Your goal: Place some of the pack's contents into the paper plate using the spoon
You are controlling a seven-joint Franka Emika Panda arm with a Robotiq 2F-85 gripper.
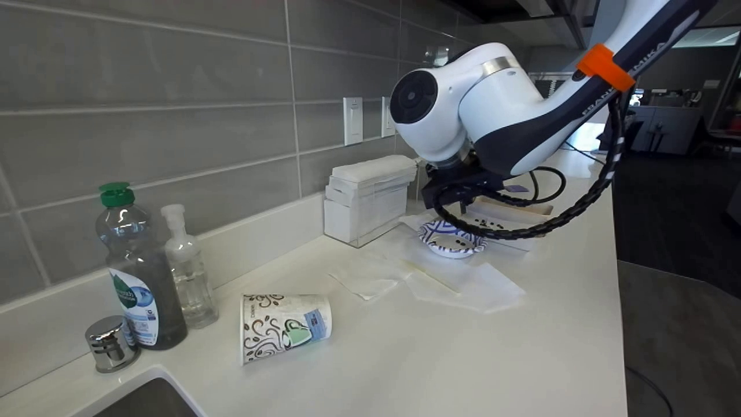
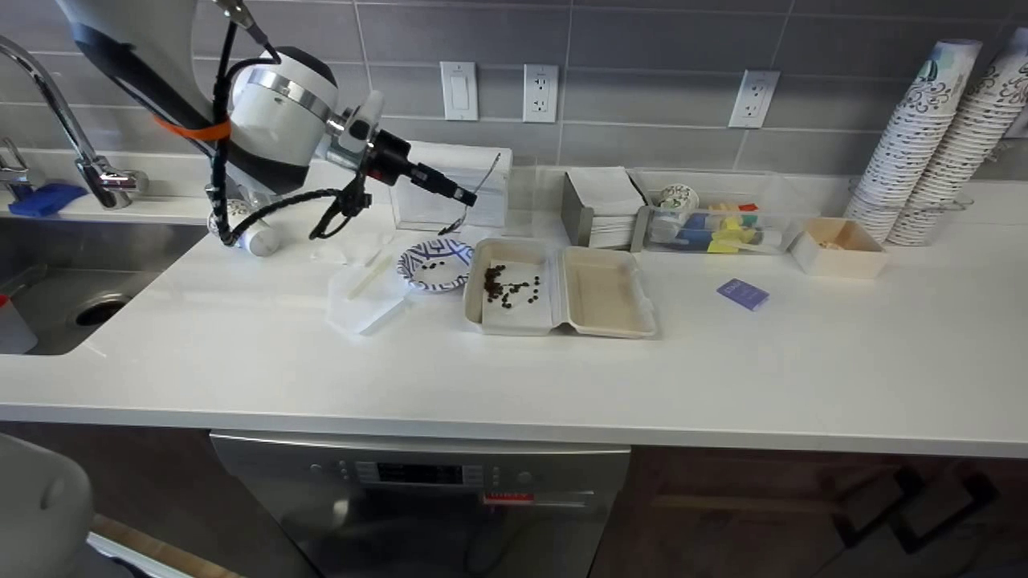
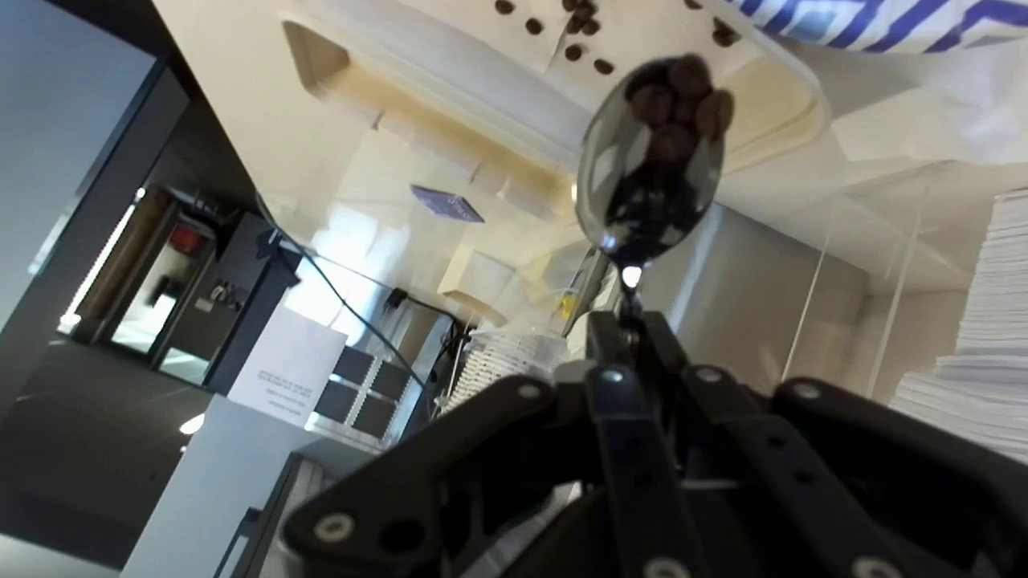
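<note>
My gripper [image 2: 467, 197] is shut on the spoon [image 2: 455, 225], and the wrist view [image 3: 631, 325] shows its fingers closed round the handle. The spoon is tilted, handle up and bowl down. In the wrist view several dark brown beans [image 3: 679, 112] lie in the spoon's bowl [image 3: 634, 213]. The bowl hangs close to the back right of the paper plate [image 2: 408, 269], which holds a few beans. The plate also shows in an exterior view [image 1: 431, 233]. The open pack [image 2: 610, 297] stands right beside the plate, with beans [image 2: 495, 281] on its paper-lined half.
White paper sheets [image 2: 353, 309] lie beside the plate. A napkin holder [image 1: 365, 208] stands behind, against the wall. A patterned cup [image 1: 286, 324] lies on its side near the soap bottles [image 1: 142, 278]. A clear bin [image 2: 715, 229] and cup stacks [image 2: 915, 144] stand farther along.
</note>
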